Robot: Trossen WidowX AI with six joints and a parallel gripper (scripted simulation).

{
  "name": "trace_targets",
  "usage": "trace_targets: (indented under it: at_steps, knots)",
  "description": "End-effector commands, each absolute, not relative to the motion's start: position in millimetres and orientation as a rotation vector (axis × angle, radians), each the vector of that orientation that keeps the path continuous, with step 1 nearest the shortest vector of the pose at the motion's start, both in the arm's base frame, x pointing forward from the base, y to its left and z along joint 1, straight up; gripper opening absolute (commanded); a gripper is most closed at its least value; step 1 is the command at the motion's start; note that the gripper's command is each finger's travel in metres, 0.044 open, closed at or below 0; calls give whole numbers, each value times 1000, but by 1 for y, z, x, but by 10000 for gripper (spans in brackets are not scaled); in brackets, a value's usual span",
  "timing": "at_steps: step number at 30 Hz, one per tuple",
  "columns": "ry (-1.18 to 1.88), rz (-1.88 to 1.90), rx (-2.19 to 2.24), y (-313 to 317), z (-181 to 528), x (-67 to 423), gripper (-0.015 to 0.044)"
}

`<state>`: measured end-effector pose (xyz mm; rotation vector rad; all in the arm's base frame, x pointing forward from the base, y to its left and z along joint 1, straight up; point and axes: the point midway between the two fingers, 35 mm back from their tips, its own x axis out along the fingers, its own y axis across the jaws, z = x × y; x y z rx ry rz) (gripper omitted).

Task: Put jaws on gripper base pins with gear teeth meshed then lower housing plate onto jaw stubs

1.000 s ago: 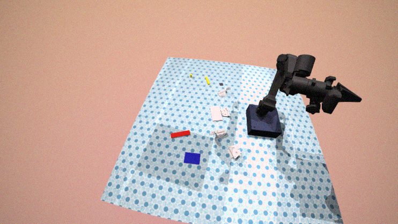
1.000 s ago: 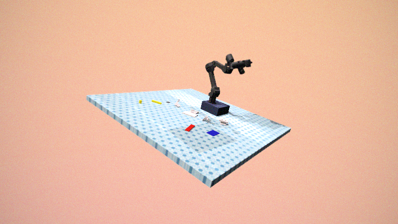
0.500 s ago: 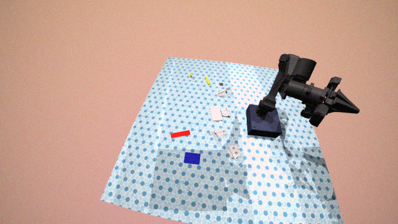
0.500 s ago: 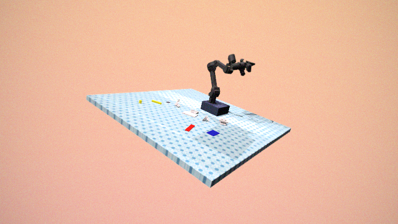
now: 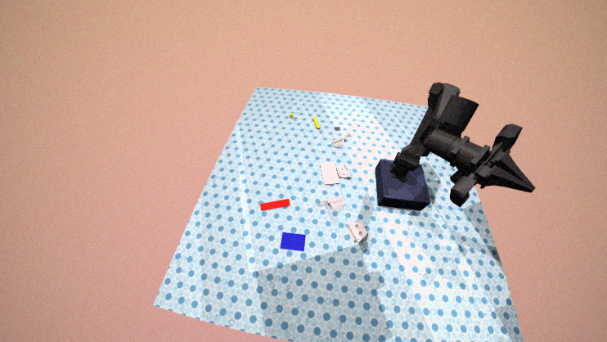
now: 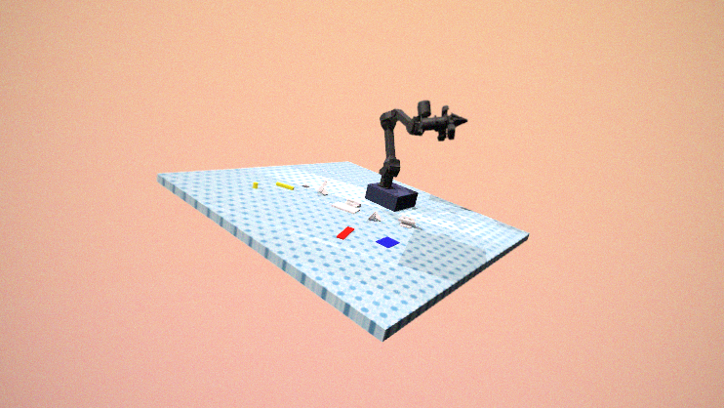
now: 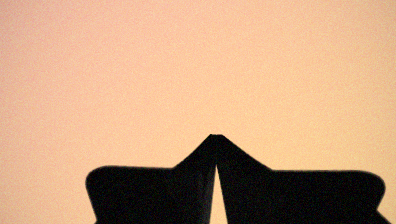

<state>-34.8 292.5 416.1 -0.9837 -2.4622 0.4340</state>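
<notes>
My gripper [image 5: 533, 188] [image 6: 465, 120] [image 7: 215, 140] is shut and empty, held high beyond the table's right side. One pale jaw [image 5: 338, 142] [image 6: 323, 189] lies toward the back. The other pale jaw [image 5: 334, 204] [image 6: 374, 217] lies nearer the front. Between them is a pale flat plate [image 5: 330, 173] [image 6: 345, 207] with a smaller raised pale part [image 5: 344, 171] [image 6: 353, 203] against its side; this looks like the gripper base, its pins too small to make out. A separate pale piece with two dark spots [image 5: 357, 231] [image 6: 406, 222], likely the housing plate, lies nearer the front. All lie apart.
The arm's dark base block [image 5: 402, 186] [image 6: 390, 196] stands right of the parts. A red bar [image 5: 275, 204] [image 6: 345, 232], blue rectangle [image 5: 293, 241] [image 6: 387, 242], yellow bar [image 5: 316, 123] [image 6: 284, 185], small yellow piece [image 5: 291, 115] [image 6: 255, 185] and dark grey piece [image 5: 337, 128] [image 6: 305, 185] also lie on the table.
</notes>
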Motion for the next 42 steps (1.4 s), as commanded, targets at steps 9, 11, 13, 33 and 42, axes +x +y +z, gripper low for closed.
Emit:
trace_targets:
  at_steps: [9, 11, 13, 33, 42]
  knots:
    - [-2240, 720, -1035, 318, 406, -7, 0]
    - [-2204, 746, -1039, 320, 405, -3, 0]
    - [-2168, 776, -1042, 323, 404, 1, 0]
    - [-1696, 1163, -1078, 361, 369, 54, 0]
    - [-1455, 1293, -1075, 375, 349, 79, 0]
